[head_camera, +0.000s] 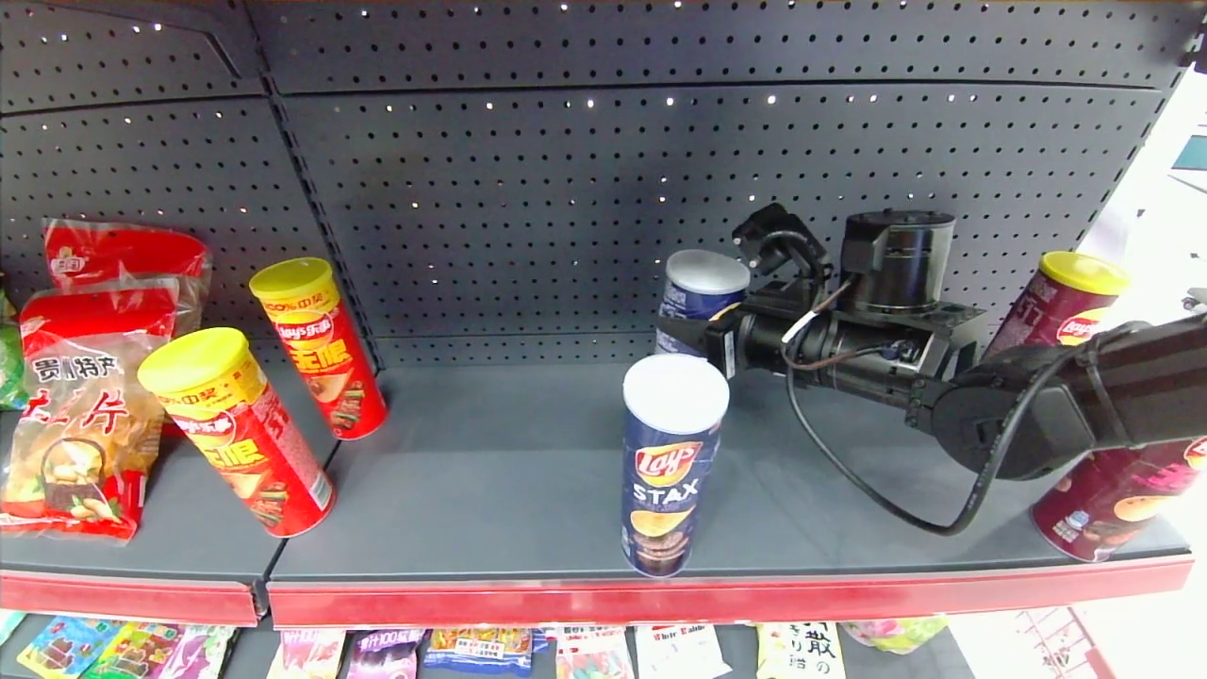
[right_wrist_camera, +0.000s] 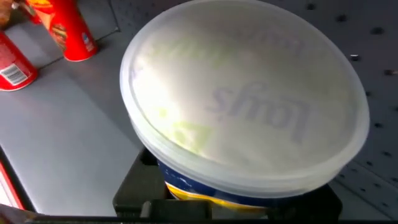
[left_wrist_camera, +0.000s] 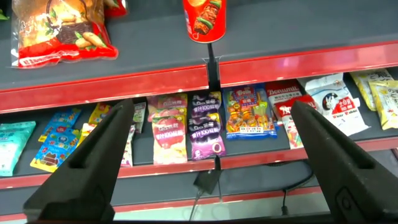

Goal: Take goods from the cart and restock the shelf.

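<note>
In the head view, the right gripper point(head_camera: 696, 332) is holding a blue can point(head_camera: 702, 283) by its side, close to the back wall of the shelf point(head_camera: 490, 471). A second blue can point(head_camera: 668, 471) is standing upright in front of it, near the red front edge. Two red cans point(head_camera: 321, 349) with yellow lids are standing on the left part, beside snack bags point(head_camera: 80, 415). On the right, dark red cans point(head_camera: 1075, 302) are standing by the arm. In the left wrist view, the left gripper point(left_wrist_camera: 211, 158) is hanging in front of the shelves with its fingers point(left_wrist_camera: 93, 162) spread wide and nothing between them. Behind it, small packets point(left_wrist_camera: 205, 124) are lying in a row on the lower shelf point(left_wrist_camera: 261, 159). In the right wrist view, the blue can's white lid point(right_wrist_camera: 242, 106) is sitting very close, and the black fingers point(right_wrist_camera: 140, 190) are resting against the can just under it. The red cans point(right_wrist_camera: 68, 31) are standing farther off.
</note>
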{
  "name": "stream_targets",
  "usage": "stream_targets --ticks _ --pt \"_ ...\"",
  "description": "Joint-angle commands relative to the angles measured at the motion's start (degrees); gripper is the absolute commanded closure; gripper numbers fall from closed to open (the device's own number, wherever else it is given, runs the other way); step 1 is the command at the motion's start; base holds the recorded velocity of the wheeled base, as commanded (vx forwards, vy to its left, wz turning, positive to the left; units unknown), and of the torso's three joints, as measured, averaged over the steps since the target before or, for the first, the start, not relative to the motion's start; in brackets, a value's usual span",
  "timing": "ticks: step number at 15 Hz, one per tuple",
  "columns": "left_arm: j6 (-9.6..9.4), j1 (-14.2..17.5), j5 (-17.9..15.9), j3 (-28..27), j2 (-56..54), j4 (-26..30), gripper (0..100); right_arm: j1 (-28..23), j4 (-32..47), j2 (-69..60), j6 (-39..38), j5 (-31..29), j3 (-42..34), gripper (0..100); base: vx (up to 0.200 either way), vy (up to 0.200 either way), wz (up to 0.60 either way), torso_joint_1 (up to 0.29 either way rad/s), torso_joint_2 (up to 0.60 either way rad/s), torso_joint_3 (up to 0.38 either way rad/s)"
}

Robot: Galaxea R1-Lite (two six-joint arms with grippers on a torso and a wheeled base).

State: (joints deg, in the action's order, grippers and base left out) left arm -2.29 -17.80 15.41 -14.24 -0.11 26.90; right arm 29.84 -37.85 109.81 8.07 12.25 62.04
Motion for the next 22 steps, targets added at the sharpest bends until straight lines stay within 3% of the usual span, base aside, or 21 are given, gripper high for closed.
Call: stream_targets --ticks 1,5,22 --pt "0.01 0.0 0.0 0.0 0.1 0.0 0 0.4 0.1 1.1 0.0 0.0 0.5 100 0.0 0.0 0.0 0.0 0.0 0.0" --pt "0.09 0.0 0.0 0.0 0.1 0.0 0 0.4 0.1 2.5 3.4 0.0 0.5 100 0.0 0.0 0.0 0.0 0.0 0.0" --pt "0.27 0.0 0.1 0.0 0.1 0.0 0 0.3 -0.8 7.3 3.3 -1.5 5.5 100 0.0 0.0 0.0 0.0 0.0 0.0"
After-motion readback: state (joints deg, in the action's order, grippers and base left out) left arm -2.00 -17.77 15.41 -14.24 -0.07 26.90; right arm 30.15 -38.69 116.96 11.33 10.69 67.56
